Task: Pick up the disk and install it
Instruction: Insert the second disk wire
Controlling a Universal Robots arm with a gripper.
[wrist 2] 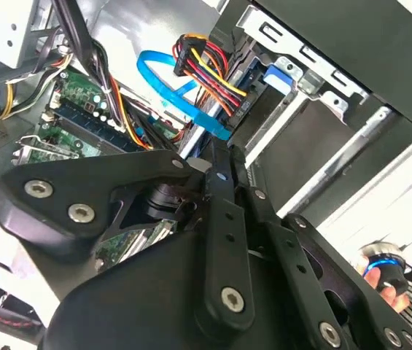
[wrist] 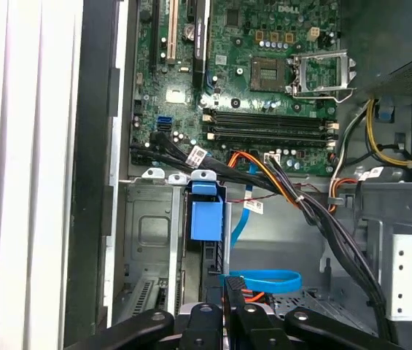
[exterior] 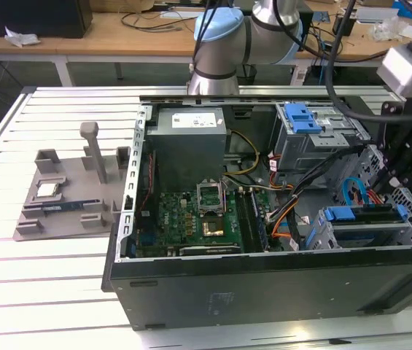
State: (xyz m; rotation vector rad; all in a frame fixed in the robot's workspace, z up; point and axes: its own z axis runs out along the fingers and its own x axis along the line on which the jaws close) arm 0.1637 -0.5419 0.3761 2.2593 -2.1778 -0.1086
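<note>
The disk [exterior: 359, 220] is no longer waiting to be picked up. It sits in the drive bay [exterior: 322, 237] at the exterior view's lower right, inside the open case [exterior: 264, 284], with its blue frame showing along the upper edge. In the first wrist view the disk [wrist: 206, 219] appears edge-on, slotted beside the bay's grey wall [wrist: 147, 233]. It looks largely installed, though I cannot tell whether it is pushed fully home.

The gripper [wrist: 233, 310] hangs just beside the disk's edge, in front of a looped blue cable [wrist: 264, 279]. In both wrist views its jaws are drawn together, tips [wrist 2: 224, 157] nearly meeting, and nothing is visible between them. Whether they touch the disk is unclear.
</note>
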